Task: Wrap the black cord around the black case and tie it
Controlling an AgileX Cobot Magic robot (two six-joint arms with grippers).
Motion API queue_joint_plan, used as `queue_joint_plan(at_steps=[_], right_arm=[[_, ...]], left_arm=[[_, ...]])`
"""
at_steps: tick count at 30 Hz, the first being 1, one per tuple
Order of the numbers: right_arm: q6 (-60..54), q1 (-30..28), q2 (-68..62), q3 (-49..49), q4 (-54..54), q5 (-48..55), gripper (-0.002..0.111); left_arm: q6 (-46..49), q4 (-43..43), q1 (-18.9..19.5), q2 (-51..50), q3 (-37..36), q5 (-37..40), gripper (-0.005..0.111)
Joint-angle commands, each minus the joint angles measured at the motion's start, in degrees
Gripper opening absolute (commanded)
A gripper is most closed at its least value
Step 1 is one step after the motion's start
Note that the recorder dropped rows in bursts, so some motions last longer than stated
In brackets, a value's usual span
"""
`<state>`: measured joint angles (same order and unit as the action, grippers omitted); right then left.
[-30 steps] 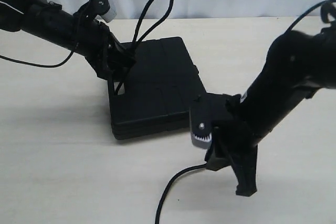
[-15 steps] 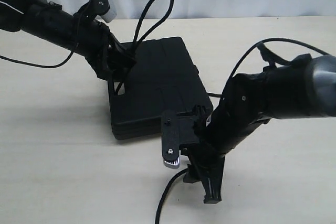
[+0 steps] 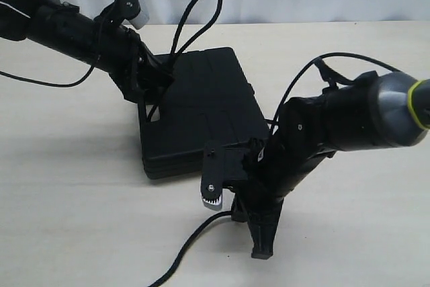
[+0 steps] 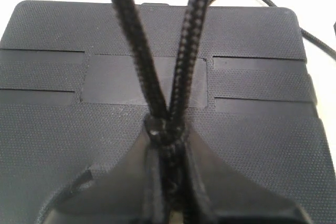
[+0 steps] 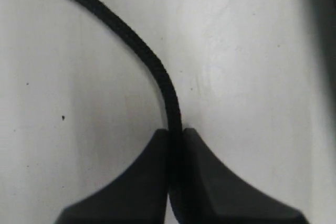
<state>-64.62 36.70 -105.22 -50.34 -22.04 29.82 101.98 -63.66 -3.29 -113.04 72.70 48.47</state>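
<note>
Nearest: black cord (image 3: 187, 247), a single strand curving across the pale table (image 3: 74, 213) toward the front edge.
Next: right gripper (image 5: 176, 132), pointing down at the table just in front of the case, jaws pressed together on that strand.
Middle: black case (image 3: 201, 109), lying flat, ribbed lid up.
Farthest: left gripper (image 4: 168, 136), over the case's left end by the handle slot (image 3: 154, 113), pinching two cord strands side by side. Above it they rise as a loop.
</note>
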Motion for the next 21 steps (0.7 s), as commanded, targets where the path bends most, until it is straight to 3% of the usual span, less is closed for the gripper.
queue_joint_plan(at_steps=[1, 4, 8, 15, 21], right_arm=[[1.89, -0.87, 1.86, -0.74, 0.50, 3.63, 0.004], [1.77, -3.73, 6.29, -0.74, 0.25, 5.13, 0.004], [0.15, -12.93, 12.83, -0.74, -3.38, 6.83, 0.004], [-16.86, -32.22, 15.30, -0.74, -26.59, 11.30, 0.004], [-23.31, -42.94, 10.32, -0.74, -40.99, 11.59, 0.004]], left_arm=[[0.24, -0.37, -0.03, -0.12, 0.05, 0.88, 0.000], [0.24, -0.37, -0.03, -0.12, 0.05, 0.88, 0.000], [0.24, -0.37, -0.03, -0.12, 0.05, 0.88, 0.000], [0.75, -0.37, -0.03, -0.12, 0.05, 1.95, 0.000], [2.13, -0.26, -0.03, -0.12, 0.05, 2.43, 0.000]])
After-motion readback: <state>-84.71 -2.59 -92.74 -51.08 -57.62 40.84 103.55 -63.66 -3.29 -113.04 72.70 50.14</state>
